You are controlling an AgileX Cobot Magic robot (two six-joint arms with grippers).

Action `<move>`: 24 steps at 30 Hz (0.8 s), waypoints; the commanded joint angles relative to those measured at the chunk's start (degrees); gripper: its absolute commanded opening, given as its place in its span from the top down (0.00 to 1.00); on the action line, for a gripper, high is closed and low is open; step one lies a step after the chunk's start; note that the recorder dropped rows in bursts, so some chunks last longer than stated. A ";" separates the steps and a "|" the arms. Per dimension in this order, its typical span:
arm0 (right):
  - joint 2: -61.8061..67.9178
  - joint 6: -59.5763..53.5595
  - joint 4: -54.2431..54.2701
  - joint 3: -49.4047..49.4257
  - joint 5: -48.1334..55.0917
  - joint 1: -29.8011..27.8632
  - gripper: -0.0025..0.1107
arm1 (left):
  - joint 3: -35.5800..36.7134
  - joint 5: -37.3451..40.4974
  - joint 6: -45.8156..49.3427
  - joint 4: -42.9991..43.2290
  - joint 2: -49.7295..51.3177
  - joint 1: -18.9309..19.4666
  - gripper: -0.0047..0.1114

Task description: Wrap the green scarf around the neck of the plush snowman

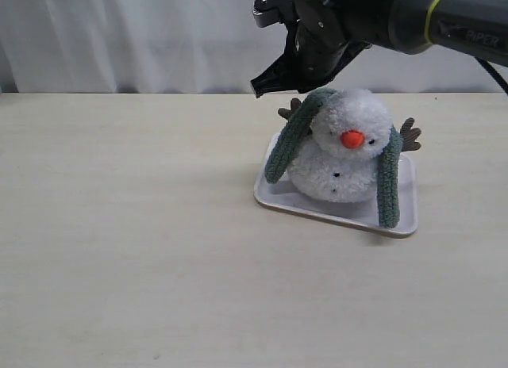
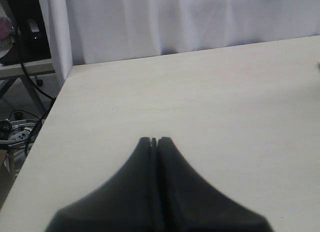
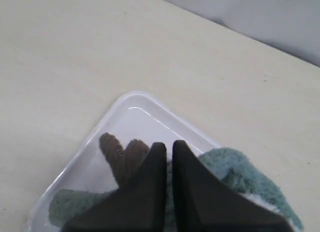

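Where behind head (image 1: 359, 113), green scarf (image 1: 287, 143) unseen.

Scarf (image 1: 290, 142) middle hidden behind snowman (image 1: 353, 118) head; tray (image 3: 131, 112) cut off by right wrist view's edge.

Muted grey-green across the green scarf (image 1: 287, 142), fuzzy, with fine ribbed knit lines. Fluffy white over the plush snowman (image 1: 361, 114), with a bright orange nose (image 1: 352, 138) and small black dots (image 1: 337, 175) down the body. Dark brown on the twig arms (image 1: 410, 135), ribbed like corduroy. Glossy white on the tray (image 1: 407, 195), slightly see-through at the rim. Pale beige on the counter (image 1: 127, 249), streaked with faint wood grain from left to right. White, softly pleated, on the curtain (image 1: 119, 35) at the far side. Matte black on the left tool (image 2: 153, 140) and the right tool (image 3: 166, 144). Black too on the right arm (image 1: 373, 15), ringed by one yellow band (image 1: 432, 19), with grey lettering further right.
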 commanded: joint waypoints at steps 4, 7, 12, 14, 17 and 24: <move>2.58 3.77 -4.48 -0.12 5.43 -0.98 0.94 | 0.09 -0.75 -0.11 0.02 -0.12 -0.59 0.96; 2.84 3.77 -4.14 -0.12 6.80 -0.98 0.94 | 0.09 -0.75 -0.11 0.02 -0.12 -0.59 0.96; 2.84 1.74 -0.52 -0.12 7.73 -0.86 0.94 | 0.09 -0.75 -0.11 0.02 -0.12 -0.59 0.96; 2.84 0.40 2.03 -0.12 7.73 -0.86 0.94 | 0.09 -0.75 -0.11 0.02 -0.12 -0.59 0.96; 2.84 -0.58 4.75 -0.12 7.73 -0.86 0.94 | 0.09 -0.75 -0.11 0.02 -0.12 -0.59 0.96; 2.84 -1.45 7.12 -0.12 9.93 -0.86 0.94 | 0.09 -0.75 -0.11 0.02 -0.12 -0.59 0.96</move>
